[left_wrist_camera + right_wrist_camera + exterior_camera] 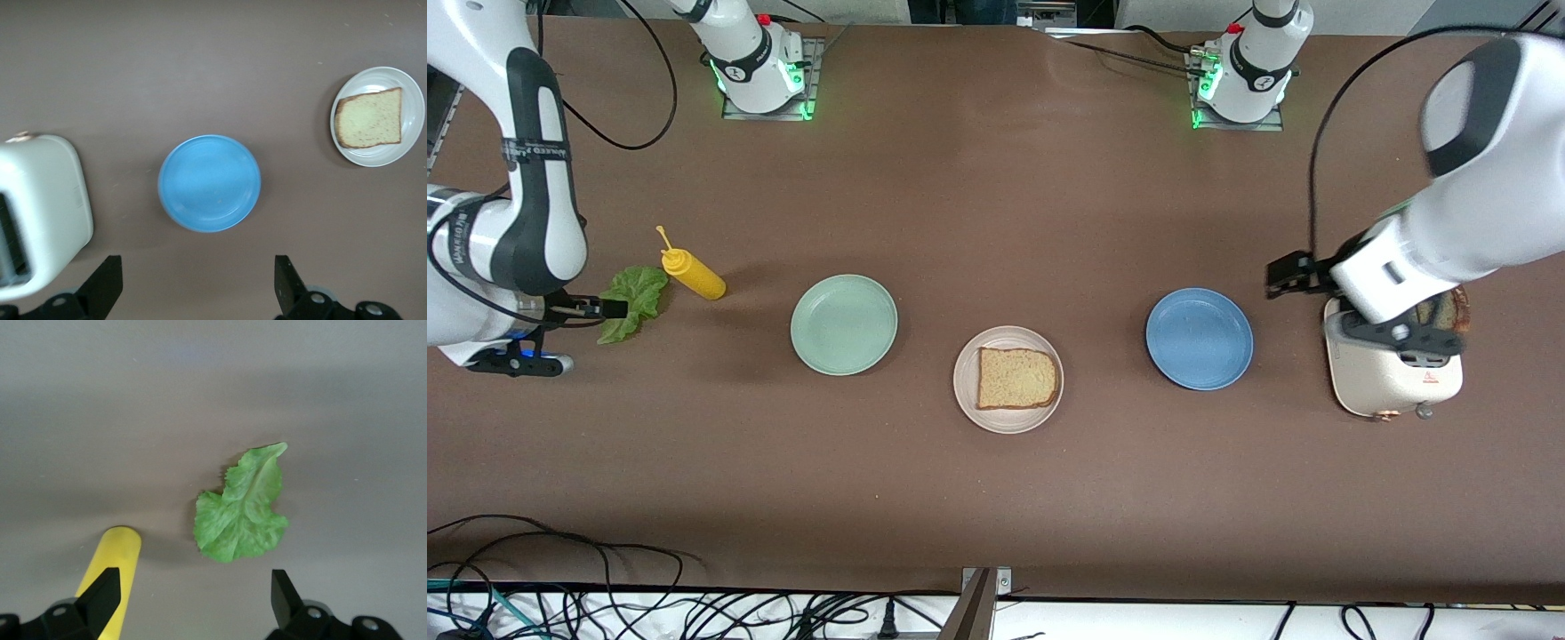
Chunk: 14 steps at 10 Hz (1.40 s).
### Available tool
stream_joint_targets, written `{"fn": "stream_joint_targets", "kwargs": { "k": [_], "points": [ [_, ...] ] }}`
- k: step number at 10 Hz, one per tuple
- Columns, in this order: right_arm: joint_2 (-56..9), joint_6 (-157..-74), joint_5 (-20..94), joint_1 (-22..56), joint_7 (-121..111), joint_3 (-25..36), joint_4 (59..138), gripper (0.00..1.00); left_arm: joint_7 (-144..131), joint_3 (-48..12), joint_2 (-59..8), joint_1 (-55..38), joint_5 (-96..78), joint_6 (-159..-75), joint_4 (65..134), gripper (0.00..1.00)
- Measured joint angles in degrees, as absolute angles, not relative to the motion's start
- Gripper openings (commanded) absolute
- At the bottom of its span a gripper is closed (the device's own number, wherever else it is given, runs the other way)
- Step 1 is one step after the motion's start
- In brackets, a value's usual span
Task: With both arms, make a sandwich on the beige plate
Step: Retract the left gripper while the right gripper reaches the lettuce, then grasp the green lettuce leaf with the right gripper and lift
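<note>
at the right edge of the front view my left gripper (193, 287) is hanging over the toaster (1392, 373), fingers apart and holding nothing. at the left edge my right gripper (190, 603) is hovering spread wide over the lettuce (633, 302) beside the mustard bottle (692, 274). one bread slice (1016, 378) is lying on the beige plate (965, 391) at lower centre.

Beige plate (1008, 418) w/ bread slice (1016, 378) sits mid-counter, open above. Mint plate (843, 324) at its 10 o'clock, blue plate (1199, 338) at 2, both low. Mustard bottle (693, 274) lies just beside lettuce (633, 302). Toaster (1392, 378) stands tall under left arm.
</note>
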State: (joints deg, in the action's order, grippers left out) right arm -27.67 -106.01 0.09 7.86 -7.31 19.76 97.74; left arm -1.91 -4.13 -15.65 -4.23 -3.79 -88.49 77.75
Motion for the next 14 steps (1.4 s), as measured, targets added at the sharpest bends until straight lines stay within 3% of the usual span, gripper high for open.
{"fn": "stream_joint_targets", "kwargs": {
  "k": [4,8,14],
  "points": [
    [-27.76,-120.87,0.02,7.65,-10.93,21.19,109.45,1.0,-1.92,-6.35,-5.06,-0.27,-0.86,-87.11,88.03,1.0],
    [-27.75,-129.75,0.02,7.56,-13.56,22.17,115.8,1.0,-1.92,-8.1,-4.29,2.26,-0.72,-87.44,88.98,1.0],
    [-27.73,-132.87,0.02,7.4,-13.69,22.26,118.71,1.0,-1.9,-8.18,-4.46,3.32,-0.67,-87.78,88.87,1.0]
  ]
}}
